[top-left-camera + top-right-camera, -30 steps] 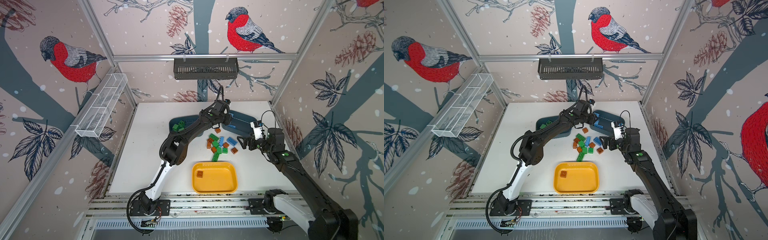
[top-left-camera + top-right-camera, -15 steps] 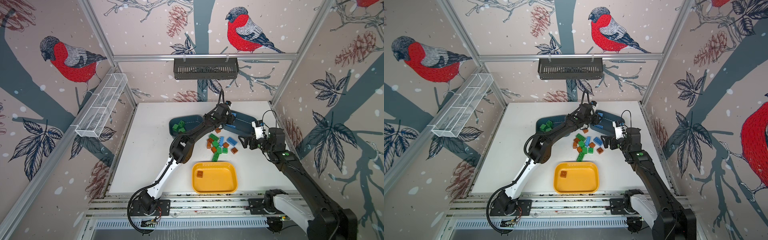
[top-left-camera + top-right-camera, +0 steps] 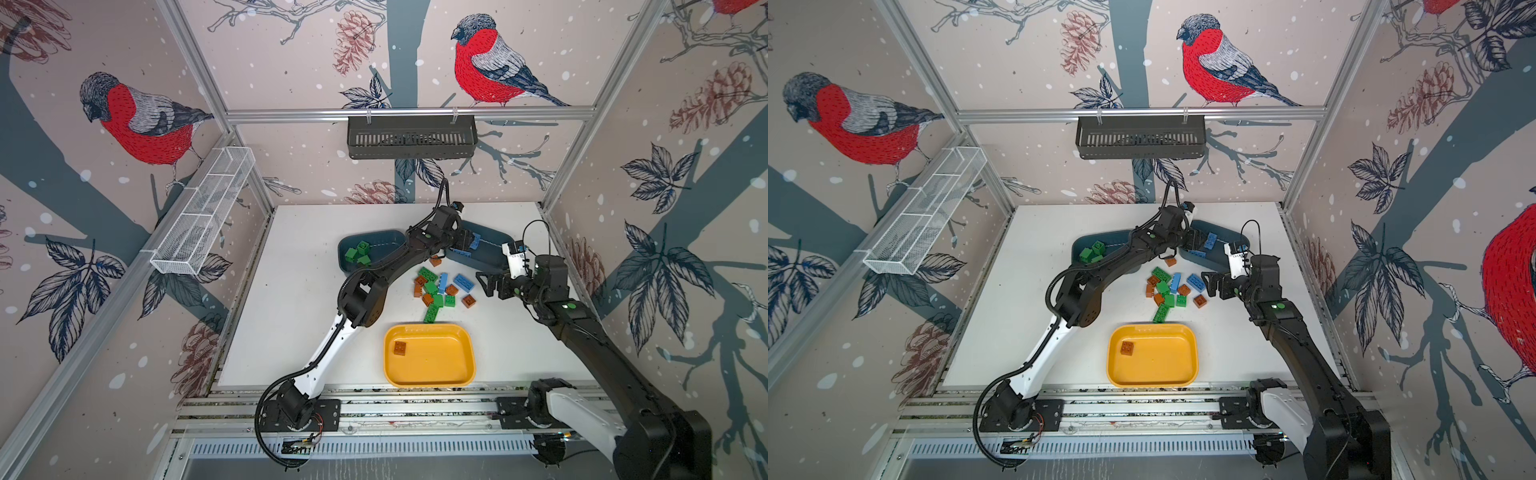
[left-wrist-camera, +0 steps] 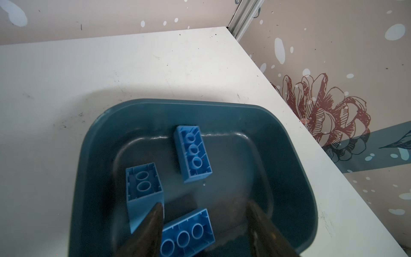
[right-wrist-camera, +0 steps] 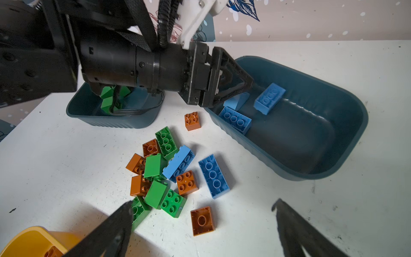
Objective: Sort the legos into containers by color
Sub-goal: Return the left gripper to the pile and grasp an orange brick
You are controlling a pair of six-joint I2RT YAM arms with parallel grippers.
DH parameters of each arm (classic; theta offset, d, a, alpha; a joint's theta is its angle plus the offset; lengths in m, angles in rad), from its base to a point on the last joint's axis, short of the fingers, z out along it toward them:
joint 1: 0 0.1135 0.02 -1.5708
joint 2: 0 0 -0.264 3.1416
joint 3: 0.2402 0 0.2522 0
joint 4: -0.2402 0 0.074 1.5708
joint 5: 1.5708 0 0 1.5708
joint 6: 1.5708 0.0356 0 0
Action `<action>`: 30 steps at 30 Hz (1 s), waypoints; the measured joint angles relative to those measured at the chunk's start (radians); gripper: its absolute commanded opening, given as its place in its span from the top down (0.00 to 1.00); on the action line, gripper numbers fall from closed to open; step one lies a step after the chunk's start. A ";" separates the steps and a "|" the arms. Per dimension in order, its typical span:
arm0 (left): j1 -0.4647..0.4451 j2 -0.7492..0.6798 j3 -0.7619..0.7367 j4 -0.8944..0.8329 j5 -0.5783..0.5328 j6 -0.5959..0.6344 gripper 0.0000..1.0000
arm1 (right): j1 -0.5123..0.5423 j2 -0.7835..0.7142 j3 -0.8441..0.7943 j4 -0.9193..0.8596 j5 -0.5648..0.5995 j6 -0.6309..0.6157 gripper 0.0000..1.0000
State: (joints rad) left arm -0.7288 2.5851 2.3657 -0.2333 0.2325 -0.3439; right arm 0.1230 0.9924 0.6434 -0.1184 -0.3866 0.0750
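Note:
My left gripper (image 4: 206, 213) hangs open inside the right teal tub (image 4: 289, 142), nothing between its fingers. Three light blue legos lie in that tub; one (image 4: 144, 189) stands tilted against a fingertip (image 4: 156, 213). Both top views show the left gripper (image 3: 467, 241) (image 3: 1192, 241) over this tub (image 3: 492, 255). The left teal tub (image 3: 376, 237) holds green legos (image 3: 358, 253). A mixed pile of legos (image 3: 436, 286) sits mid-table. My right gripper (image 5: 202, 207) is open, well above the table to the right of the pile. The yellow tray (image 3: 449, 374) holds one brown lego (image 3: 400, 348).
My left arm (image 3: 390, 266) stretches across the left tub's corner to the right tub. A lone brown lego (image 5: 192, 120) lies between the tubs. A black slotted basket (image 3: 411, 137) hangs on the back wall and a white wire rack (image 3: 203, 216) on the left wall.
My left gripper swung right from over the tubs' gap into the right tub and opened; the blue lego it carried now rests in the tub. The right arm hardly moved.

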 measured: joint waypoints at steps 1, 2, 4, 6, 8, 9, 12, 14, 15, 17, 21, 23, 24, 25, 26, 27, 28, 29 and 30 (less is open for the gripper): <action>0.000 -0.018 -0.001 -0.022 -0.002 0.008 0.38 | 0.000 0.000 0.000 0.000 0.000 0.000 0.01; 0.000 -0.040 -0.003 -0.048 -0.007 0.014 0.37 | 0.000 -0.001 0.000 -0.001 0.000 0.000 0.00; 0.000 -0.098 -0.027 -0.101 -0.034 0.034 0.36 | 0.000 -0.006 0.000 -0.001 0.000 0.000 0.01; 0.000 -0.170 -0.073 -0.156 -0.053 0.044 0.36 | 0.000 -0.010 0.000 -0.001 0.000 0.000 0.01; 0.000 -0.241 -0.133 -0.204 -0.079 0.049 0.36 | 0.000 -0.010 0.000 -0.002 0.000 0.000 0.01; 0.000 -0.266 -0.160 -0.226 -0.087 0.048 0.36 | 0.000 -0.010 0.000 -0.002 0.000 0.000 0.01; 0.000 -0.336 -0.255 -0.330 -0.131 0.032 0.36 | 0.000 -0.010 0.000 -0.005 -0.004 0.000 0.01; 0.000 -0.375 -0.321 -0.402 -0.154 0.013 0.37 | 0.000 -0.010 -0.001 -0.007 -0.010 0.000 0.01; 0.000 -0.393 -0.351 -0.433 -0.160 0.002 0.37 | 0.000 -0.010 -0.001 -0.007 -0.013 0.000 0.01; -0.003 -0.444 -0.441 -0.464 -0.183 -0.023 0.39 | 0.000 -0.010 -0.002 -0.009 -0.022 0.000 0.00; -0.013 -0.541 -0.613 -0.492 -0.208 -0.076 0.41 | 0.001 -0.012 -0.009 -0.010 -0.032 0.000 0.01; -0.014 -0.575 -0.686 -0.489 -0.209 -0.098 0.43 | 0.003 -0.016 -0.016 -0.011 -0.034 -0.001 0.01; -0.014 -0.583 -0.711 -0.488 -0.209 -0.105 0.43 | 0.003 -0.019 -0.019 -0.011 -0.036 -0.001 0.01; -0.014 -0.586 -0.735 -0.485 -0.209 -0.113 0.44 | 0.005 -0.021 -0.022 -0.011 -0.039 0.000 0.00; -0.013 -0.586 -0.755 -0.481 -0.209 -0.122 0.44 | 0.007 -0.022 -0.023 -0.011 -0.042 0.000 0.01; -0.013 -0.584 -0.765 -0.481 -0.208 -0.124 0.44 | 0.008 -0.023 -0.025 -0.011 -0.045 -0.001 0.01; -0.013 -0.578 -0.771 -0.481 -0.206 -0.127 0.44 | 0.009 -0.023 -0.026 -0.011 -0.048 0.000 0.01; -0.013 -0.571 -0.771 -0.476 -0.205 -0.129 0.45 | 0.010 -0.023 -0.027 -0.011 -0.050 0.000 0.01; -0.013 -0.561 -0.769 -0.469 -0.205 -0.130 0.45 | 0.011 -0.023 -0.027 -0.011 -0.051 0.000 0.01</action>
State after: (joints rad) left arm -0.7422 2.0239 1.5970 -0.7021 0.0277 -0.4736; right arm 0.1341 0.9699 0.6159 -0.1295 -0.4381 0.0746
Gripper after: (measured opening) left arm 0.559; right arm 0.995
